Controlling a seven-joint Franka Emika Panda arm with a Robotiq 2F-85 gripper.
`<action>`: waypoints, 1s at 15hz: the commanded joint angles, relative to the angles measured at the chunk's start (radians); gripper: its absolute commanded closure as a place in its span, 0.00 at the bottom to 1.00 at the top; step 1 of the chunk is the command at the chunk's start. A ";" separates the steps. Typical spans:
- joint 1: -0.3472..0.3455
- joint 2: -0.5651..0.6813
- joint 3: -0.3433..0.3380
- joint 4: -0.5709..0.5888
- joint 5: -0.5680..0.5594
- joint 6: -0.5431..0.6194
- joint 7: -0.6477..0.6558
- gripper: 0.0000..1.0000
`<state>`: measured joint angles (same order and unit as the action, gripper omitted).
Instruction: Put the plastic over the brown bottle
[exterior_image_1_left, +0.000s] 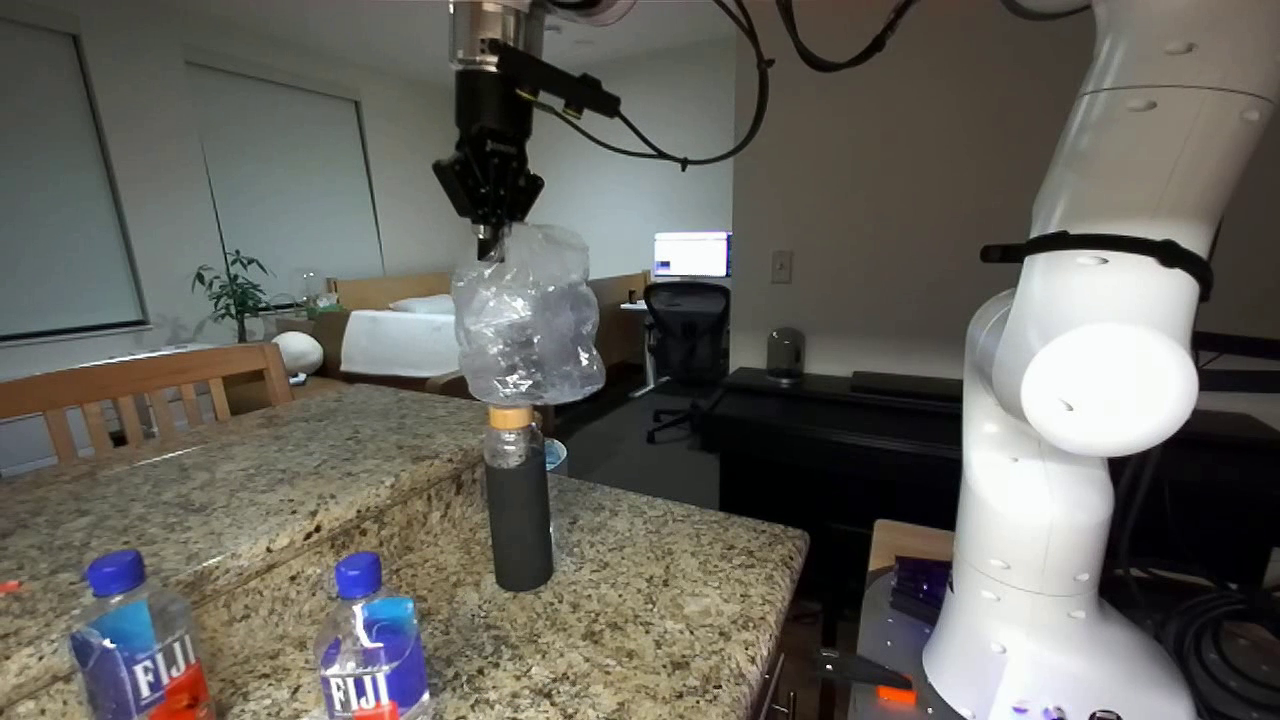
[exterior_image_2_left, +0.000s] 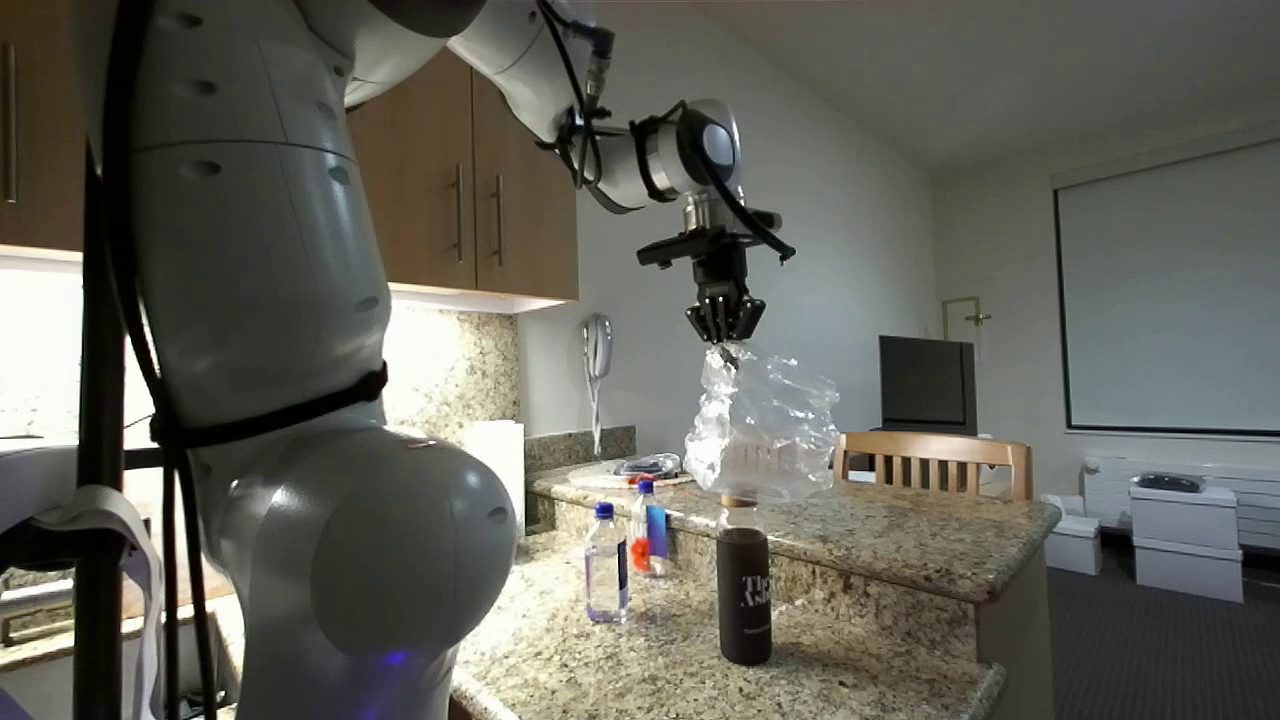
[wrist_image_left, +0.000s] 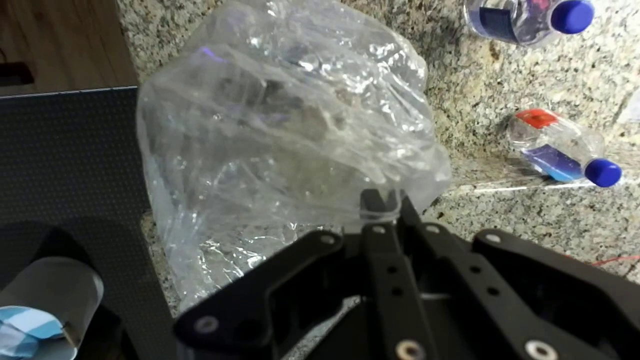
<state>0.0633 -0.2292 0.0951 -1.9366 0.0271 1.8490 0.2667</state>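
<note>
- The counter (exterior_image_1_left: 640, 590) is speckled tan-and-brown stone on two levels, a lower surface with a raised ledge (exterior_image_1_left: 330, 440) running along it
- The brown bottle (exterior_image_1_left: 520, 525) stands upright on the lower level, near its end, white lettering showing on its dark side in an exterior view
- Above it the end effector (exterior_image_2_left: 730, 350) points down, clamped on the upper part of the plastic (exterior_image_2_left: 765, 430)
- The plastic, clear, crinkled and glossy, hangs over the bottle, its lower edge about level with the tan cap (exterior_image_1_left: 510, 418); whether the two touch cannot be told
- Two water bottles (exterior_image_2_left: 606, 575) with blue caps stand upright on the lower level, apart from the brown one
- Past the ledge rises the back of a wooden chair (exterior_image_2_left: 940, 455), seen in both exterior views
- Deeper in the room are pale shades (exterior_image_1_left: 285, 180), a leafy plant (exterior_image_1_left: 232, 290), a white-covered bed (exterior_image_1_left: 400, 340), a lit monitor (exterior_image_1_left: 692, 255) and a dark office chair (exterior_image_1_left: 688, 325)
- Elsewhere are wooden cabinets (exterior_image_2_left: 545, 200), a handset (exterior_image_2_left: 597, 350) on the pale wall, a dark screen (exterior_image_2_left: 928, 385) and stacked white boxes (exterior_image_2_left: 1187, 515)
- In the wrist view a dark, textured floor (wrist_image_left: 70, 145) lies beyond the counter's edge, with a pale bin (wrist_image_left: 60, 282) on it
</note>
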 joint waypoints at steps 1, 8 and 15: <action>0.004 -0.016 0.013 -0.051 -0.003 0.016 0.001 0.91; 0.019 0.009 0.037 -0.083 -0.008 0.035 -0.014 0.91; 0.031 0.037 0.037 -0.145 0.003 0.078 -0.056 0.91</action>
<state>0.0896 -0.1905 0.1367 -2.0342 0.0272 1.8833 0.2499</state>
